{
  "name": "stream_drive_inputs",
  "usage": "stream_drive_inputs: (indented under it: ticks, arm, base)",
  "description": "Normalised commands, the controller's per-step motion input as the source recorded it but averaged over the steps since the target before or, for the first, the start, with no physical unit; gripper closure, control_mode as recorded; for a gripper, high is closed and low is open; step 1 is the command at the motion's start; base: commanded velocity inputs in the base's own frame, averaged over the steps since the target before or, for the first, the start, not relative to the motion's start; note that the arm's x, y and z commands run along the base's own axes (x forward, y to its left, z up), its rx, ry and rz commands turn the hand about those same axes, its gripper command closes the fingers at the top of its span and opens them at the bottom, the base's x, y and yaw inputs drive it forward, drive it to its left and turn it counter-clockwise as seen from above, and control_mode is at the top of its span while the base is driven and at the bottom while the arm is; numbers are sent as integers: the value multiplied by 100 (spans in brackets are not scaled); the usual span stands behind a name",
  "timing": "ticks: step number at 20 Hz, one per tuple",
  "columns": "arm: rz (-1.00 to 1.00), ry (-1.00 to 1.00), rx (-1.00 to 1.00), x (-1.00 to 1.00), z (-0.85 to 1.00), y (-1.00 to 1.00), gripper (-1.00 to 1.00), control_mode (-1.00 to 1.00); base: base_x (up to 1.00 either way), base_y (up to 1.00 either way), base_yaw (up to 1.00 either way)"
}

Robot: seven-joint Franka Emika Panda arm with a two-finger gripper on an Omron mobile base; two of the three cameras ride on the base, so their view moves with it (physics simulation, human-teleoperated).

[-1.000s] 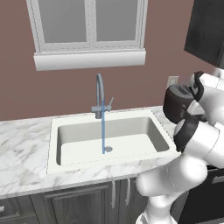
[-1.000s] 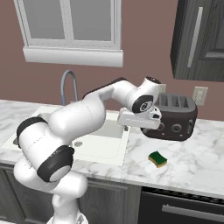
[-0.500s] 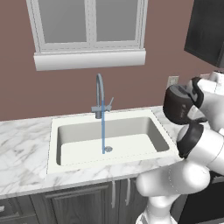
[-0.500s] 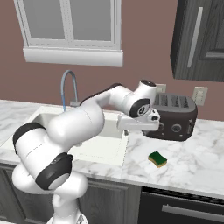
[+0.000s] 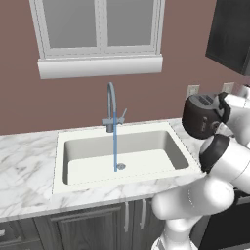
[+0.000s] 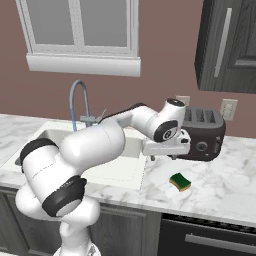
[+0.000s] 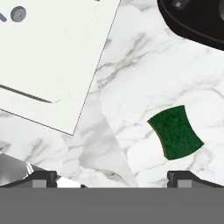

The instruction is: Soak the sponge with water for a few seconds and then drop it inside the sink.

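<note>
Left base view: the sink (image 5: 63,161) is set into a marble counter (image 5: 24,171) below a window (image 5: 100,27). A grey curved tap (image 5: 112,105) stands at the sink's back rim, and a thin blue stream of water (image 5: 115,146) falls straight from its spout to the basin floor, landing just beside the round drain (image 5: 121,166). To the right of the sink a dark toaster (image 5: 201,114) stands on the counter, with the white arm (image 5: 219,161) rising in front of it.

Right base view: the arm (image 6: 100,145) reaches from the lower left across the sink's right end toward the toaster (image 6: 202,135). The gripper (image 6: 166,156) hangs above the counter, just in front of the toaster, pointing down. The sponge (image 6: 180,182) lies flat on the marble (image 6: 225,190) to the right of the sink (image 6: 127,172), near the counter's front edge, below and slightly right of the gripper and apart from it. The tap (image 6: 79,102) shows behind the arm.

Hand view: the two finger tips (image 7: 41,177) stand far apart at the bottom edge, so the jaws are wide open with nothing between them. The sponge (image 7: 176,132) lies green side up on the marble, just above the right-hand tip and not touching it. The pale sink (image 7: 48,57) lies at the upper left with its drain (image 7: 18,14) in the corner; the toaster's dark base (image 7: 194,19) is at the upper right.
</note>
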Motion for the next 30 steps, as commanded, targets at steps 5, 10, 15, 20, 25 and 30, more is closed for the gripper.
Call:
stream_drive_inputs:
  ticks: [5,10,15,20,25,30]
  arm:
    - [0,-3,0,0,-12,-50,-100,-100]
    - [0,0,0,0,-17,-42,-100,-100]
    - [1,0,0,8,-22,-27,-100,-100]
    - [2,0,0,12,-12,-10,-100,-100]
    - [3,0,0,7,-1,0,-100,-100]
    - [4,0,-1,8,0,0,-100,-100]
  base:
    - [0,0,0]
    - [0,0,0]
    - [0,0,0]
    - [0,0,0]
    - [0,0,0]
    - [0,0,0]
